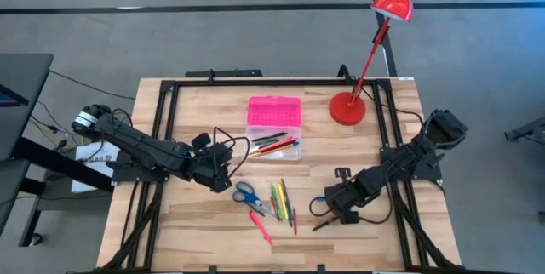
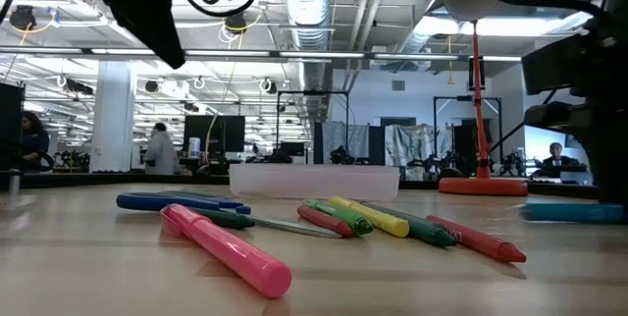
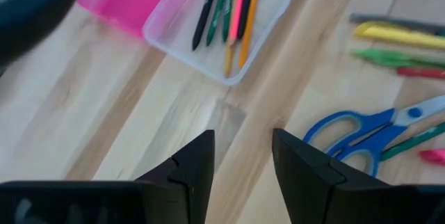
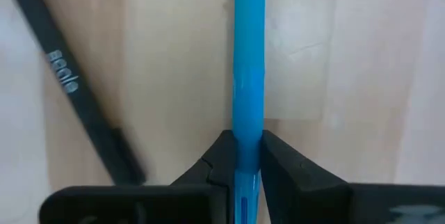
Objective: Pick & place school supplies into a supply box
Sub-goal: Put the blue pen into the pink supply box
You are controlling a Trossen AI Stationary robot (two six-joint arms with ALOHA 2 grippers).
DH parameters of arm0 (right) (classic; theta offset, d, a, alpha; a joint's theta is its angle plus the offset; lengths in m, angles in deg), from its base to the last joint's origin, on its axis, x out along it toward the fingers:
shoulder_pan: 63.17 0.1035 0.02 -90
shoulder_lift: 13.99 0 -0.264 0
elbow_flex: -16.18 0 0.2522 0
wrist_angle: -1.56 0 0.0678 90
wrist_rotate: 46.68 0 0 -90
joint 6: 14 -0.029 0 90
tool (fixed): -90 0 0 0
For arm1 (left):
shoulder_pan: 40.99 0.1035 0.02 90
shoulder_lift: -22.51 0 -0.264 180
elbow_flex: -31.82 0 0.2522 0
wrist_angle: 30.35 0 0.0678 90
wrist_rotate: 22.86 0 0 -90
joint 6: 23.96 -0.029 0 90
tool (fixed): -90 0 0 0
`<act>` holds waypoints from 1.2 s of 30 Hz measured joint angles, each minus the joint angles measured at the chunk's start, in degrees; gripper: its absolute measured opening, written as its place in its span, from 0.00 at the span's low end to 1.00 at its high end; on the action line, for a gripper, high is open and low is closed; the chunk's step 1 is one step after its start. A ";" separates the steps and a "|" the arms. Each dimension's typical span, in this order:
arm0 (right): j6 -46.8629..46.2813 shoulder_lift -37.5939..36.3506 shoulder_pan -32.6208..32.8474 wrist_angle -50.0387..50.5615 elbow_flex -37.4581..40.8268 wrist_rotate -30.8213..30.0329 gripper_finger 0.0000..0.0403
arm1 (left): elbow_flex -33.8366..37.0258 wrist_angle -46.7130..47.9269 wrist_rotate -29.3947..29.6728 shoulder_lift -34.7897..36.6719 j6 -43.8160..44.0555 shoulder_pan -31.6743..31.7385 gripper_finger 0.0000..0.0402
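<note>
High view: supply box point(image 1: 274, 140) sits mid-surface, pink lid point(image 1: 274, 111) flipped open flat behind the clear plastic base, a few pens point(image 1: 276, 145) lying inside lengthwise — black, green, pink, orange per left wrist view. Loose supplies in front of box on the pale wood surface point(image 1: 196, 223): blue-handled scissors point(image 1: 247, 193), a bunch of thin green, yellow and red markers point(image 1: 281, 199), a fat pink marker point(image 1: 261, 226) nearest the front edge. Left tool point(image 1: 223, 170) hovers just left of the box, beside the scissors; left wrist view shows its dark fingers point(image 3: 198, 168) apart with bare wood between, holding nothing. Right tool point(image 1: 325, 208) is low at the right of the pile; right wrist view shows its fingers point(image 4: 278, 165) pinched against a smooth blue pen point(image 4: 248, 64), with the pen running straight out ahead over the wood. Black pencil point(image 4: 76, 88) with white lettering lies slanted just beside it. Red lamp point(image 1: 375, 48) stands at the back right, round base on the surface.
</note>
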 joint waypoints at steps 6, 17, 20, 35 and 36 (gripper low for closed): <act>0.14 0.02 -1.26 0.18 0.02 -0.85 0.07 | 0.00 1.34 0.69 0.00 0.54 0.00 0.35; 0.15 -6.14 -3.05 6.07 -0.83 -5.52 0.06 | 0.00 4.08 3.62 0.00 1.40 0.00 0.35; 2.06 -8.48 -5.03 9.30 -2.26 -7.59 0.07 | 0.00 4.69 4.64 -0.02 2.06 0.00 0.35; 31.75 -6.71 -25.83 3.35 -15.66 -11.47 0.08 | 0.00 5.07 5.80 -0.02 7.06 -0.74 0.35; 33.91 -5.86 -26.91 2.67 -16.73 -11.16 0.08 | 0.00 5.13 5.80 -0.02 7.77 -1.21 0.35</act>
